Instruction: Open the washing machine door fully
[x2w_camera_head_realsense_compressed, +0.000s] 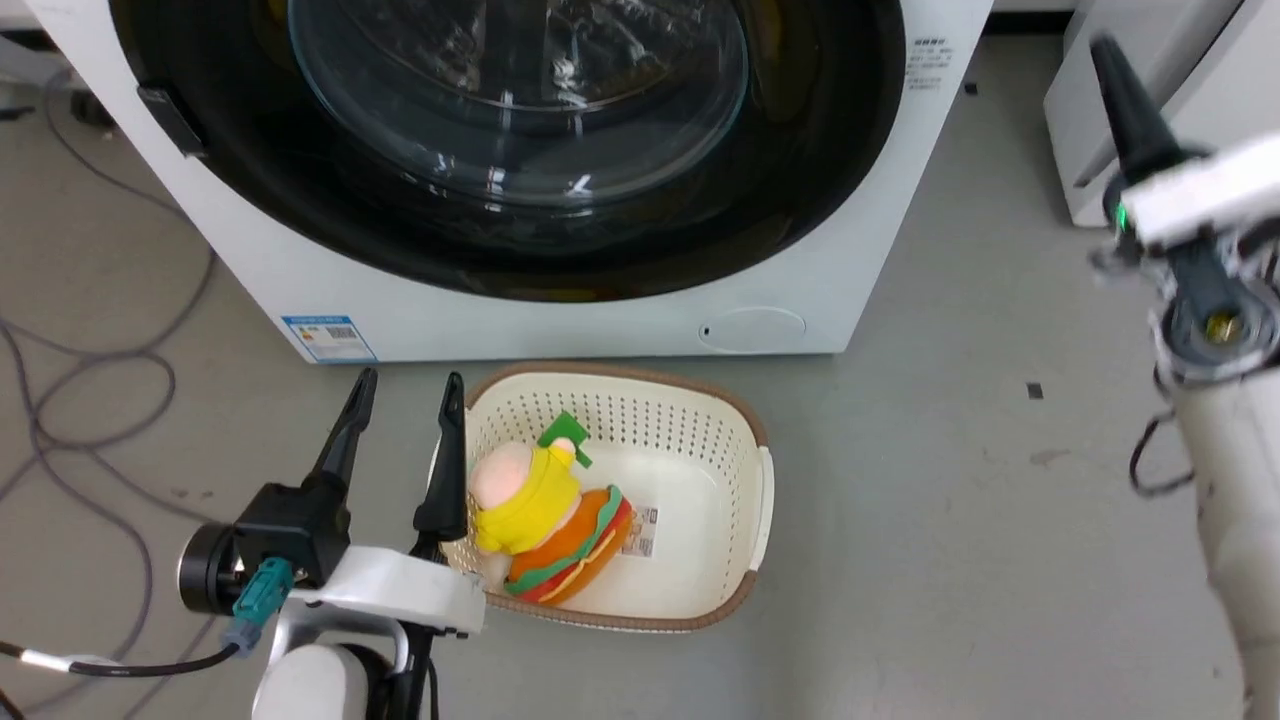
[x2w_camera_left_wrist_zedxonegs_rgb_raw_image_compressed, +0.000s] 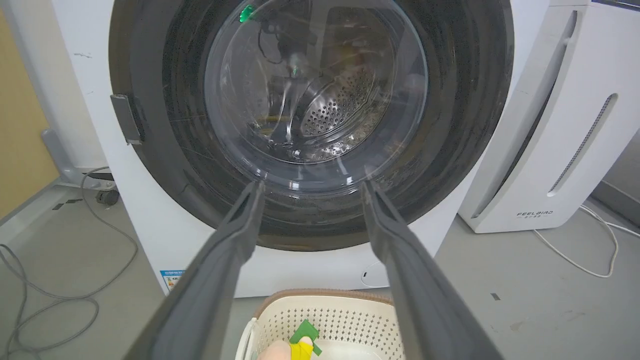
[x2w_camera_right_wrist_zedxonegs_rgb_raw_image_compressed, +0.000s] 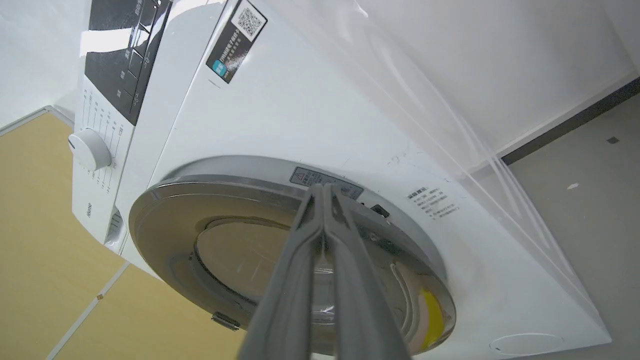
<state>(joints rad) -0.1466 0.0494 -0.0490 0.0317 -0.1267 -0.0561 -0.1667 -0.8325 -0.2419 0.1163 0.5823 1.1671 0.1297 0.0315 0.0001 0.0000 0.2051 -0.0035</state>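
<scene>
at the machine front: door slightly ajar, right arm lining up

low before you, the washing machine (x2w_camera_head_realsense_compressed: 620, 320) stands square on, and the washing machine door (x2w_camera_head_realsense_compressed: 500, 250) stands slightly ajar from its face, glass bowl bulging toward you. judge it partly open; the swing has begun.

the right gripper (x2w_camera_right_wrist_zedxonegs_rgb_raw_image_compressed: 322, 192) is raised off to the right with its two fingers pressed together, nothing between them. in the right wrist view the tips sit over the door's rim near a small warning label. whether they touch it, you cannot tell.

the left gripper (x2w_camera_head_realsense_compressed: 411, 378) hangs low with fingers spread wide and empty, just beside the basket (x2w_camera_head_realsense_compressed: 762, 490) holding a plush toy (x2w_camera_head_realsense_compressed: 540, 510).

a small grey tab (x2w_camera_left_wrist_zedxonegs_rgb_raw_image_compressed: 126, 119) sits on the rim's left side. hinge or catch, the views don't settle it.

for the step:
- find the free edge first. pull the wrong side and nothing gives.
- slip the closed tips behind the rim, then draw outward along the door's arc, not straight back.
- the basket sits right under the door, so watch the lower edge as it swings.
- keep the left arm parked low, clear of the path.
</scene>
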